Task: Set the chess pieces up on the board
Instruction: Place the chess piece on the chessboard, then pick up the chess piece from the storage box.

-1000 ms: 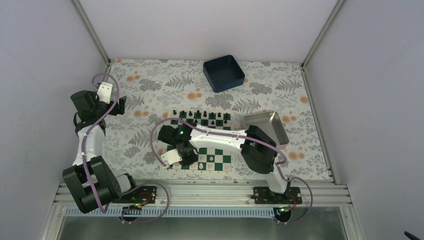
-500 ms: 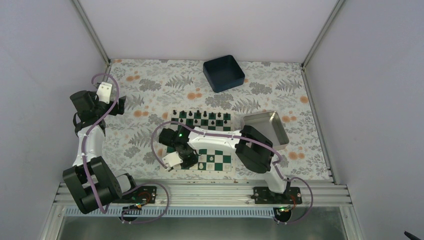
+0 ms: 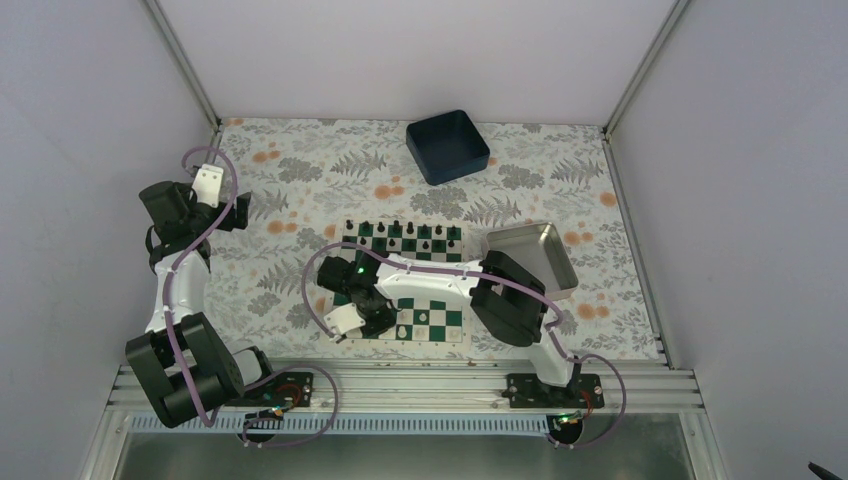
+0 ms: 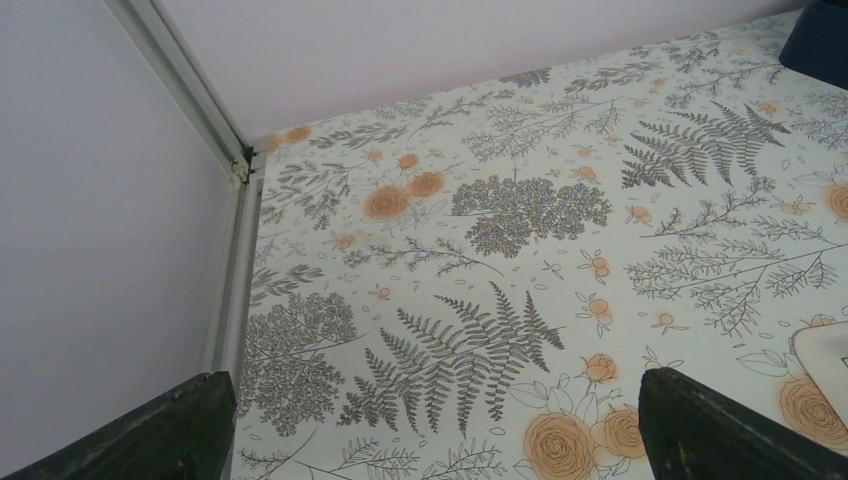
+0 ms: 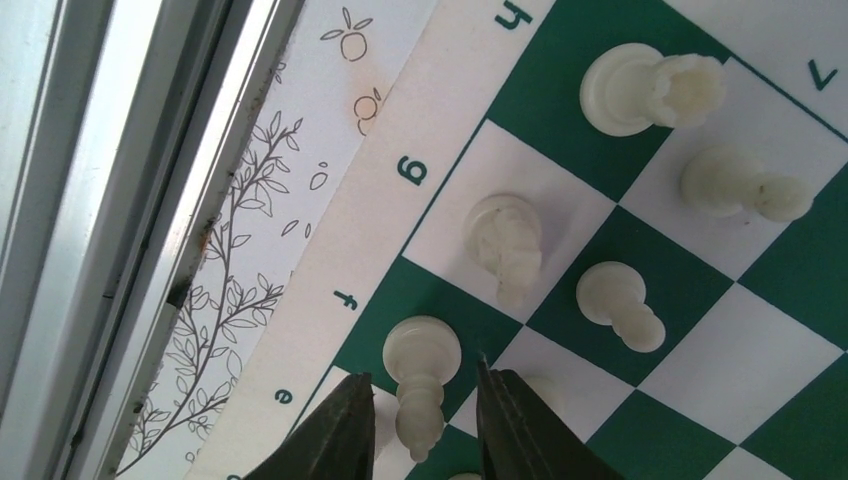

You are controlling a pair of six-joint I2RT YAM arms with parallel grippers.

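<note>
Currently the right pincer [image 5: 420,385] is parted, one finger either side of the white bishop [image 5: 421,352], which stands upright on the board [image 5: 345,250], f-file. Left pincer [image 4: 435,400]: parted wide, over the table [image 4: 520,210].

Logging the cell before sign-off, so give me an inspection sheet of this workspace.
Surface: floral cover, no spills seen.
Job's things: board central; cream pieces standing on its near squares.
Clutter: black pieces on the far row; blue bin; silver tray.
Grippers: left gripper open, empty; right gripper open, straddling the f-square piece.
Cables: purple cables loop along both arms.
Surroundings: white enclosure walls; nothing else seen.
</note>
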